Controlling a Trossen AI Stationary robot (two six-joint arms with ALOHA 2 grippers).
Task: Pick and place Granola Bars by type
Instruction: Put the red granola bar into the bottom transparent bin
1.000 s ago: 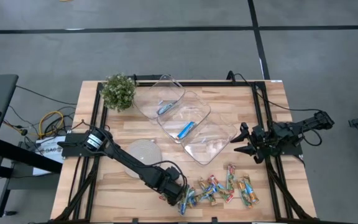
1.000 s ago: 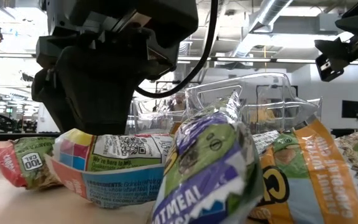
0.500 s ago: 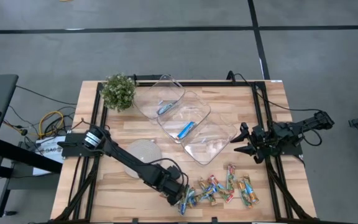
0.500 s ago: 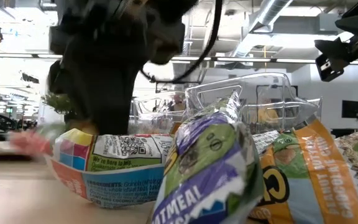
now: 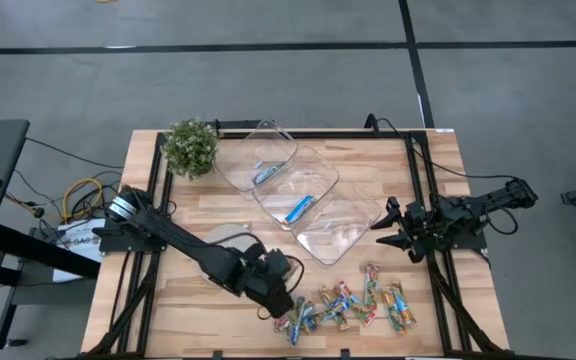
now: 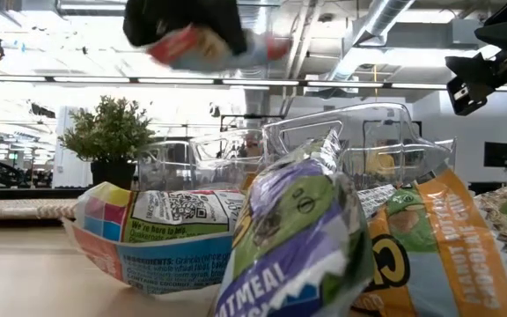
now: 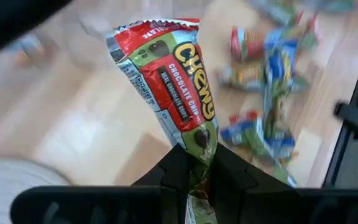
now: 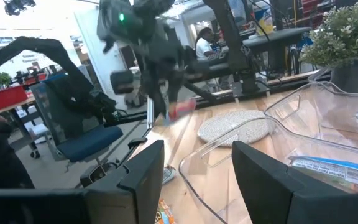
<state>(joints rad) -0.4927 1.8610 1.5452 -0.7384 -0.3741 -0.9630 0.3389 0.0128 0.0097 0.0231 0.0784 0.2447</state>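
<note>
A heap of multicoloured granola bars (image 5: 353, 305) lies on the wooden table near its front edge, and fills the foreground of the low view (image 6: 297, 238). One blue bar (image 5: 264, 173) lies in the far clear tray and another (image 5: 301, 207) in the middle tray. My left gripper (image 5: 280, 305) hangs above the heap's left end, shut on a red-and-silver bar (image 7: 176, 81), which also shows blurred at the top of the low view (image 6: 183, 44). My right gripper (image 5: 386, 232) waits open at the table's right side, touching nothing. My left gripper pinches the red-and-silver bar near its middle (image 7: 199, 144) between its two fingers (image 7: 173, 171). The fingers slant downward, with the bar lying across them. Both ends of the bar stick out beyond the fingers, lifted clear of the table.
Three clear plastic trays (image 5: 333, 232) stand in a slanting row across the table's middle. A potted plant (image 5: 190, 147) stands at the far left corner. A round grey disc (image 5: 226, 240) lies under my left arm. A black frame (image 5: 420, 190) runs along the table's sides.
My left gripper has taken hold of the red-and-silver bar at the heap's left end and risen, turning as it went. The bar lay on the table a second ago and now hangs clear of it. The heap has stayed put.
</note>
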